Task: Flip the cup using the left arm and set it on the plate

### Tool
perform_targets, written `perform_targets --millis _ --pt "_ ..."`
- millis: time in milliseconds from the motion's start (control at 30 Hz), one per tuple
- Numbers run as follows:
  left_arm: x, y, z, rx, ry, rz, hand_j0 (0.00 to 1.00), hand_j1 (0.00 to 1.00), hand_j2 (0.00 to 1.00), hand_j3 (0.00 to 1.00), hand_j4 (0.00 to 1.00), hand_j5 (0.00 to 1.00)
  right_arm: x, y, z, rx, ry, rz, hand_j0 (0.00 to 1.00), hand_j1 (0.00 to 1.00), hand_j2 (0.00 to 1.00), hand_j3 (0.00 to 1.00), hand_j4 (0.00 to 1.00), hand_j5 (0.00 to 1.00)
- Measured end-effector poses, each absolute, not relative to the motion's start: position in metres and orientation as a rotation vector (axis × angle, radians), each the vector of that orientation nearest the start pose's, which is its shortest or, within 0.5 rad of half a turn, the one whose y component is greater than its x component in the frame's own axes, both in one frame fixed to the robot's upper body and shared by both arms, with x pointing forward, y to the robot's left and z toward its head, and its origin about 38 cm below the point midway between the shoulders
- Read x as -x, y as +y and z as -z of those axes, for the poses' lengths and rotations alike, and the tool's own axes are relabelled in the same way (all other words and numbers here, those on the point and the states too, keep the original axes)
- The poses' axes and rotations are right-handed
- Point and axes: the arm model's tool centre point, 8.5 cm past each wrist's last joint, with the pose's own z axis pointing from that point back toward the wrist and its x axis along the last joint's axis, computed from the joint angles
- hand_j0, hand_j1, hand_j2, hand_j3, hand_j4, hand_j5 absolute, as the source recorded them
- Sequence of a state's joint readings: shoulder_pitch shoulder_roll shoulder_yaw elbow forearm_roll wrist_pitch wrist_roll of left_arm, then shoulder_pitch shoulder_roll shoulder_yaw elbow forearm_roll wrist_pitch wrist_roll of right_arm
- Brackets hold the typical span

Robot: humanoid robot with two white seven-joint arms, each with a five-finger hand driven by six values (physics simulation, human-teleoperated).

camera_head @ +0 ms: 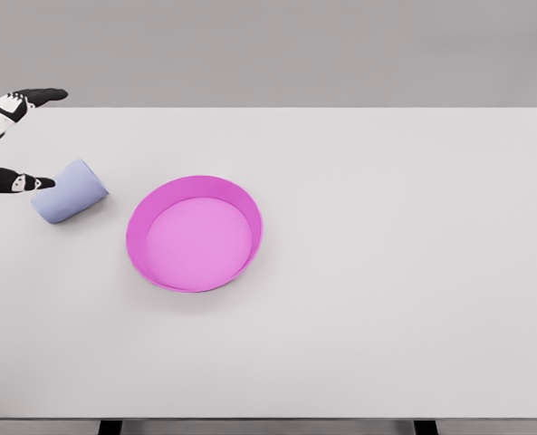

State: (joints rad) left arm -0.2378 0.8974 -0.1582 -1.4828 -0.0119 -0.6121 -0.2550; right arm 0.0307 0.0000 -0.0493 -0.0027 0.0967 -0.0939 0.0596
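One worktop (386, 317), pale grey and wide, filling most of the head view; two dark legs just showing under its near edge. Nearest of the things on it, a pink plate (195, 233), round with a raised rim, left of centre and lying flat. Further back and to the left, a pale blue cup (70, 191), tipped on its side on the worktop, apart from the plate but near it, base end pointing toward the plate and the other end toward the left edge; whether the mouth faces the robot hand cannot be told for sure. At the far left edge, the left robot hand (14, 136), white with black fingers, mostly cut off by the frame; fingers spread wide apart and gripping nothing; lower black fingertip (40, 183) right at the cup's left end, touching or just short of it, cannot tell which; upper finger (42, 94) stretched out well above the cup, near the worktop's far edge. Beyond the worktop, a plain grey wall.
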Motion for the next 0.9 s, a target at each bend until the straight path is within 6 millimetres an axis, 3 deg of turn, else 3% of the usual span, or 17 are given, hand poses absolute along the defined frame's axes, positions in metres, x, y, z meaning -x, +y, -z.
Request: perform_targets --millis 500,900 --pt "-0.378 0.409 -0.214 -0.424 -1.711 1.428 1.00 1.00 1.00 1.00 1.00 1.00 0.010 -0.266 0.262 0.025 -0.060 -0.052 1.00 1.00 1.00 1.00 1.00 1.00" --pt "-0.377 0.423 -0.200 -0.417 -1.674 1.376 1.00 1.00 1.00 1.00 1.00 1.00 0.010 -0.266 0.262 0.025 -0.060 -0.052 1.00 1.00 1.00 1.00 1.00 1.00"
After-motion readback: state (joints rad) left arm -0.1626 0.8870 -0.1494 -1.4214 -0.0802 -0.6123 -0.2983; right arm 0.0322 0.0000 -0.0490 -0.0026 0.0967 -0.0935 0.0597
